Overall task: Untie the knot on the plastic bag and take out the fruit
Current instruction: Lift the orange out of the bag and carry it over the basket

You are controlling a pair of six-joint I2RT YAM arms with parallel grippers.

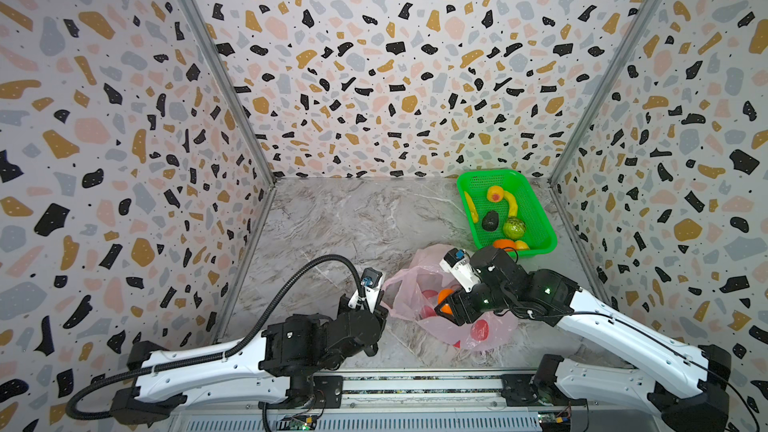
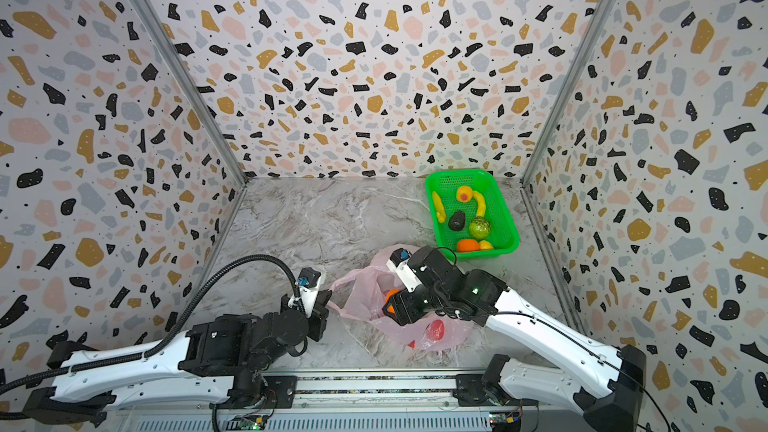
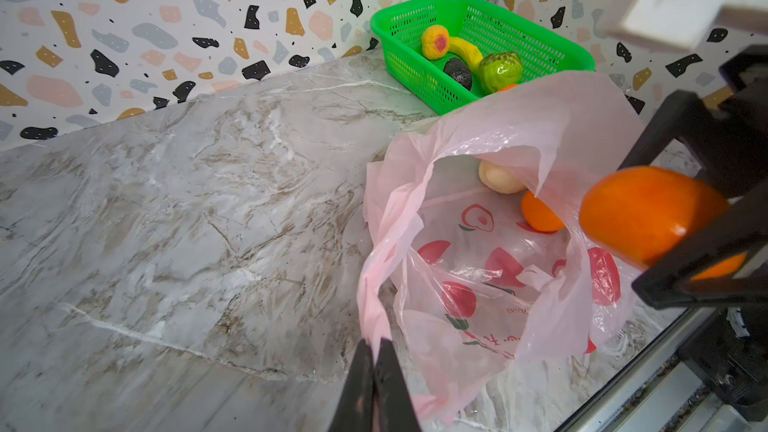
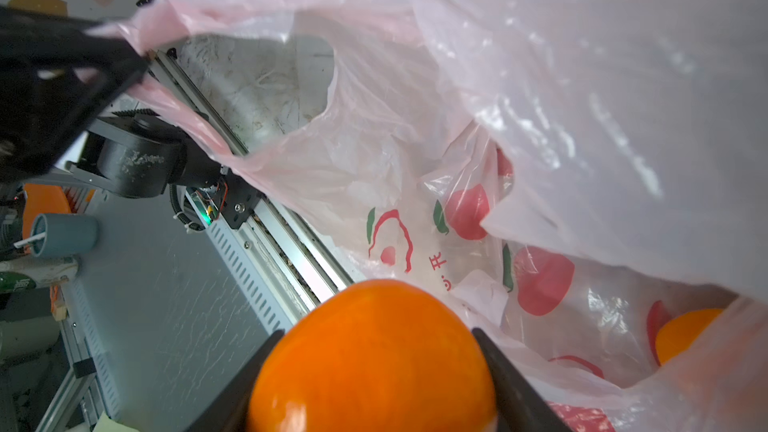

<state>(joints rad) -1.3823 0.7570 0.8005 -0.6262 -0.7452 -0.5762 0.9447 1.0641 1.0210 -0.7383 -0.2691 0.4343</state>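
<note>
Pink, crinkly, translucent plastic bag (image 1: 405, 290) printed with red fruit pictures lies on the grey marble tabletop (image 1: 340, 222) near the front rail. Its mouth is open and no knot can be seen. At one edge the left gripper (image 3: 376, 347) has its black jaws pressed together on a thin pink handle strip (image 3: 372, 297), holding that side of the mouth up. At the opening, the right gripper (image 4: 376, 342) clamps a smooth orange tangerine (image 3: 648, 218) between its jaws. Deeper inside lie a second orange tangerine (image 3: 540, 214) and a pale round fruit (image 3: 500, 178). The green mesh basket (image 1: 488, 174) stands just beyond the bag and already holds several fruits.

The likeliest trouble is the loose film that drapes close over the right gripper. If it catches on a jaw as the fruit is carried out, the whole bag could be dragged along and the two fruits inside could roll. The tangerine is glossy and round, so a quick swing might squeeze it out of the grip. If the thin strip slips from the left pinch, the mouth would sag shut.
</note>
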